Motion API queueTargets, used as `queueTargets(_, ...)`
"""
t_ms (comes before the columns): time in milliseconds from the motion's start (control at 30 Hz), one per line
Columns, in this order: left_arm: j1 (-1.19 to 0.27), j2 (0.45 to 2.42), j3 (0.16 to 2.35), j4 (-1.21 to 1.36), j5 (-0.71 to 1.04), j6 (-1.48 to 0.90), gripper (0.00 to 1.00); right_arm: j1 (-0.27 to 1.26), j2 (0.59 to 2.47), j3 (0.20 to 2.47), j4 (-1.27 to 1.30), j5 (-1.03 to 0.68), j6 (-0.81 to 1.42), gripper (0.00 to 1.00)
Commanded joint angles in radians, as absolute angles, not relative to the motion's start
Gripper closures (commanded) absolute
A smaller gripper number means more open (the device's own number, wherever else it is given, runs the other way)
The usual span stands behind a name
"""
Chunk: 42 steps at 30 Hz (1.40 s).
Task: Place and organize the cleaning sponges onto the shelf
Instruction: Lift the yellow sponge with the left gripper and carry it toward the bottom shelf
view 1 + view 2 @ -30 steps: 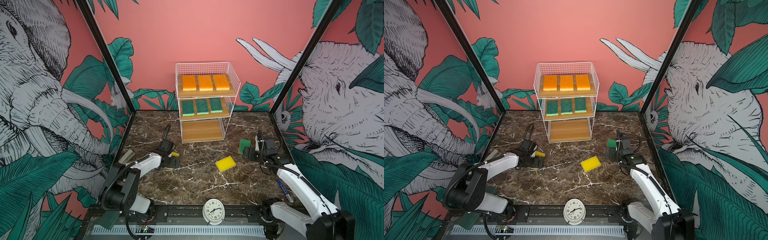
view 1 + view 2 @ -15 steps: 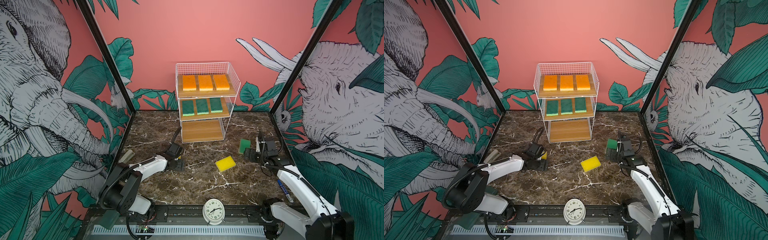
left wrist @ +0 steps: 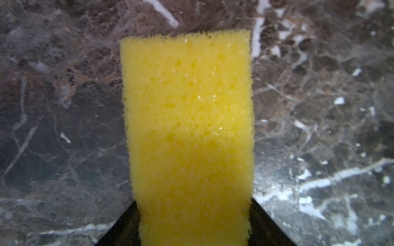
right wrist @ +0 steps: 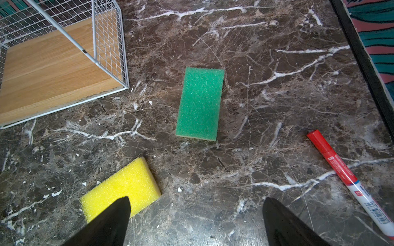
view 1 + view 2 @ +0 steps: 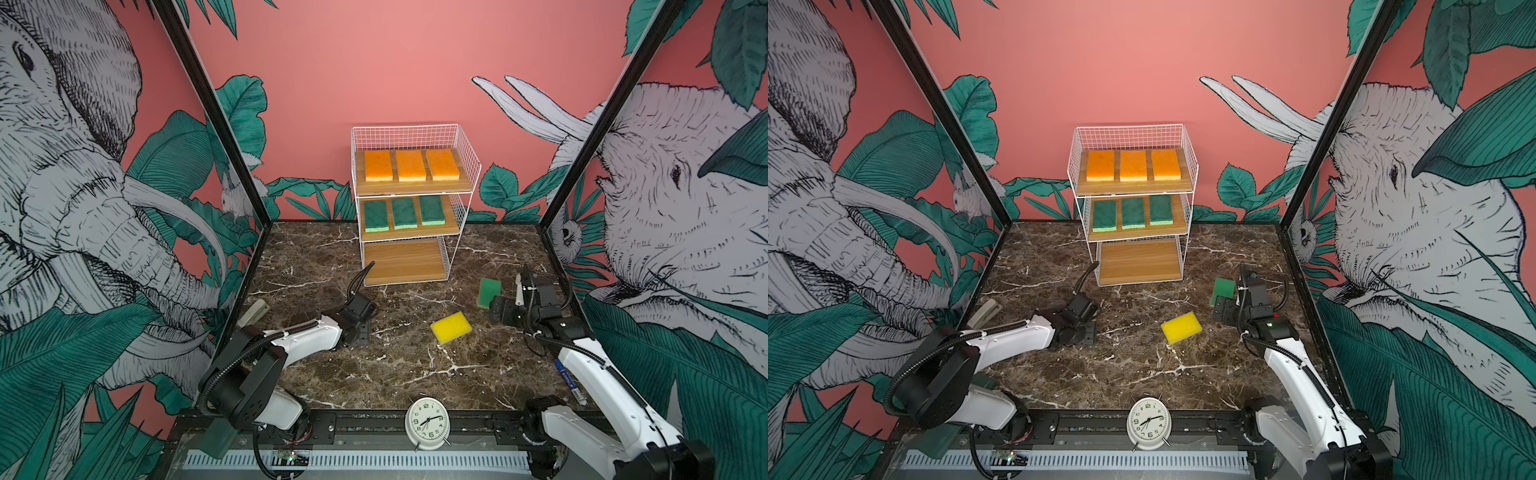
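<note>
The shelf [image 5: 403,262] stands at the back, with three orange sponges [image 5: 410,165] on its top tier and three dark green sponges [image 5: 404,212] on the middle tier. Its bottom board is bare. My left gripper [image 3: 194,201] is down on the marble with both fingers pressed against the sides of a yellow sponge [image 3: 187,119]. In both top views that gripper [image 5: 361,328] hides this sponge. A second yellow sponge [image 5: 451,327] lies mid-table. My right gripper [image 4: 196,199] hangs open over bare marble, short of a loose green sponge [image 4: 200,104].
An alarm clock [image 5: 427,423] stands at the front edge. A blue marker [image 5: 569,380] lies by the right arm and a red marker [image 4: 341,170] near the right wall. A grey stapler [image 5: 254,312] sits at the left wall. Black frame posts bound the table.
My left gripper has slid right toward the table's middle, covering the small yellow sponge, and its jaws have narrowed onto it. The right arm has barely moved.
</note>
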<state>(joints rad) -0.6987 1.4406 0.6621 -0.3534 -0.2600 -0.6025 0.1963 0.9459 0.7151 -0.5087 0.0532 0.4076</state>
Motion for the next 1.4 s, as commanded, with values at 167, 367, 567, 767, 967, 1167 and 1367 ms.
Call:
queueTargets(167,-0.808,1.364,0.639,-0.124,-0.354,-0.592,0.36,0.192,0.889,0.673,-0.468,0.022,0.443,0.01)
queueTargets(367,-0.811,1.452,0.69,0.046,-0.415,-0.51,0.36,0.192,0.842,0.645,-0.467,0.019,0.451,0.01)
queueTargets(567,-0.81,1.545,0.775,0.165,-0.498,-0.428,0.36,0.193,0.828,0.628,-0.445,-0.019,0.471,0.01)
queueTargets(767,-0.81,1.634,0.835,0.283,-0.564,-0.379,0.36,0.192,0.836,0.621,-0.426,-0.032,0.474,0.01)
queueTargets(967,-0.808,1.73,0.876,0.382,-0.597,-0.351,0.36,0.193,0.832,0.615,-0.413,-0.053,0.48,0.01)
queueTargets(1167,-0.802,1.81,0.944,0.408,-0.634,-0.348,0.36,0.192,0.83,0.606,-0.399,-0.073,0.486,0.01)
queueTargets(1367,-0.792,1.819,0.945,0.424,-0.676,-0.357,0.36,0.192,0.813,0.606,-0.408,-0.083,0.487,0.01)
